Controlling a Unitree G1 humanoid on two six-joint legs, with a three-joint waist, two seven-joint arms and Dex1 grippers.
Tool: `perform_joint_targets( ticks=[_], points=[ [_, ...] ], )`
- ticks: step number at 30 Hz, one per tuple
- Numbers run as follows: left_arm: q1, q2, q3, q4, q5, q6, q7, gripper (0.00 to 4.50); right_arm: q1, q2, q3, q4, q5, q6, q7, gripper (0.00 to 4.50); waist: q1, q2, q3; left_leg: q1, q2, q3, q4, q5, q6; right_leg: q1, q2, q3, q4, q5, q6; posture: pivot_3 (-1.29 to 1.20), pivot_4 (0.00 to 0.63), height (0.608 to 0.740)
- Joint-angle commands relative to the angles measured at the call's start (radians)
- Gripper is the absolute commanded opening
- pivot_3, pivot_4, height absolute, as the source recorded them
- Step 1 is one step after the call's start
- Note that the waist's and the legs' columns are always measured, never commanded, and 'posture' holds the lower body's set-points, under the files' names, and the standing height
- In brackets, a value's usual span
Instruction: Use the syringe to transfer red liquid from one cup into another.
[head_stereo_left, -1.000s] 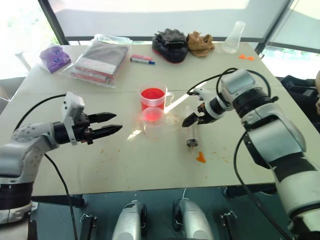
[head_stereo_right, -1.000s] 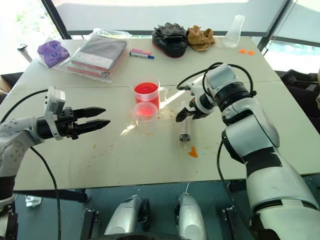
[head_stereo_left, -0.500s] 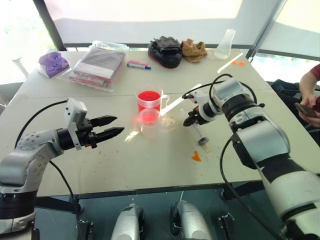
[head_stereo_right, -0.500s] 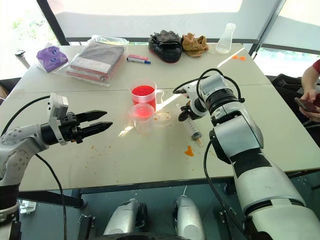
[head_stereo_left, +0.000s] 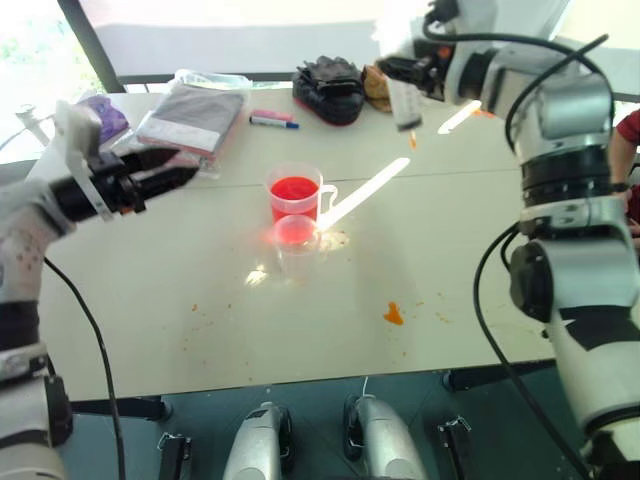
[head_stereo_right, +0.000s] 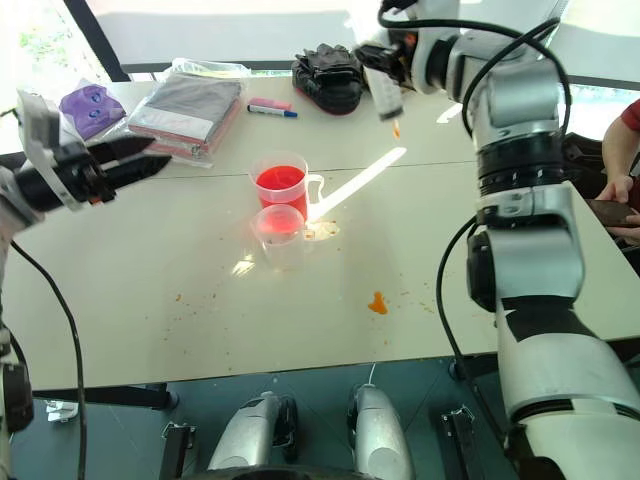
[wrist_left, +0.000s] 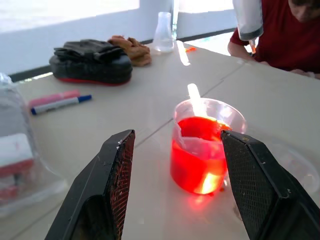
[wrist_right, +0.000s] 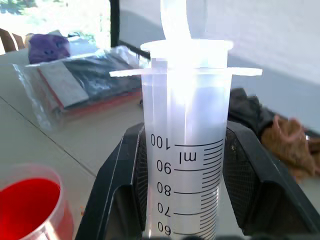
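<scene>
We are holding the syringe (head_stereo_right: 385, 90) in our right gripper (head_stereo_right: 378, 62), whose two black fingers (wrist_right: 252, 175) are clenching the clear barrel from both sides; in the right wrist view the printed scale and the flange are standing upright between them. The syringe is hanging nozzle down, high above the far half of the bench (head_stereo_right: 200, 300), with a red-orange drop at its tip. Our left gripper (head_stereo_left: 165, 170) is hovering released over the left side of the bench, its fingers (wrist_left: 107, 185) spread wide and grasping nothing, pointing toward the cups. The handled measuring cup (head_stereo_right: 283, 185) is standing near the middle of the bench, roughly half full of the red liquid (wrist_left: 197, 155), its handle pointing to our right. The smaller plain cup (head_stereo_right: 280, 232) is standing just in front of it, touching or nearly touching, and is glowing red as well. A small orange-red spill (head_stereo_right: 377, 302) is lying on the bench nearer to us and to the right of the cups, with fine specks scattered around. Along the far edge we are seeing a bagged stack of fabric (head_stereo_right: 185, 105), a blue-capped marker pen (head_stereo_right: 272, 110), a dark glove bundle (head_stereo_right: 328, 80) and a purple object (head_stereo_right: 88, 105); a clear conical flask (wrist_left: 163, 34) is standing at the far side too. A person in a red top (wrist_left: 280, 35) is sitting at our right.
</scene>
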Motion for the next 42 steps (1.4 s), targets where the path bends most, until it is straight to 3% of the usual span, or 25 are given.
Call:
perform_joint_targets(
  ticks=[1, 6, 15, 34, 42],
  points=[
    [-0.158, -0.007, -0.039, 0.166, 0.097, -0.143, -0.023, 2.86, -0.009, 0.104, -0.073, -0.061, 0.08, -0.132, -0.043, 1.51, 0.0, 0.0, 0.0, 0.0, 0.0, 0.0, 0.0, 0.0, -0.001, 0.0, 0.0, 0.0, 0.0, 0.0, 0.0, 0.0, 0.15, 0.74],
    [-0.403, -0.035, -0.092, 0.432, 0.2, -0.316, -0.086, 2.86, 0.03, 0.254, -0.092, -0.101, 0.169, -0.205, -0.014, 1.51, 0.007, -0.001, 0.001, -0.001, 0.0, 0.001, 0.001, 0.004, -0.006, 0.0, 0.0, 0.0, 0.0, 0.0, 0.0, 0.0, 0.15, 0.74],
    [-0.661, -0.133, -0.109, 0.652, 0.25, -0.426, -0.178, 2.86, 0.149, 0.338, -0.061, -0.181, 0.203, -0.153, -0.021, 1.51, 0.031, -0.002, 0.001, -0.002, 0.0, 0.0, 0.004, 0.002, -0.003, 0.003, -0.002, 0.0, 0.0, 0.001, 0.001, 0.0, 0.15, 0.74],
    [-0.764, -0.315, -0.106, 0.748, 0.273, -0.462, -0.248, 2.86, 0.24, 0.386, -0.021, -0.251, 0.206, -0.105, -0.05, 1.51, 0.023, -0.002, 0.001, -0.001, 0.0, 0.0, 0.005, 0.0, 0.001, 0.002, -0.001, 0.0, 0.002, 0.001, 0.002, 0.0, 0.15, 0.74],
    [-0.742, -0.348, -0.187, 0.764, 0.388, -0.568, -0.257, 2.86, 0.289, 0.392, 0.055, -0.256, 0.127, -0.188, -0.046, 1.51, 0.025, -0.002, 0.001, -0.001, -0.001, 0.0, 0.005, -0.001, 0.001, 0.002, -0.001, 0.0, 0.002, 0.001, 0.002, 0.0, 0.15, 0.74]
  ],
)
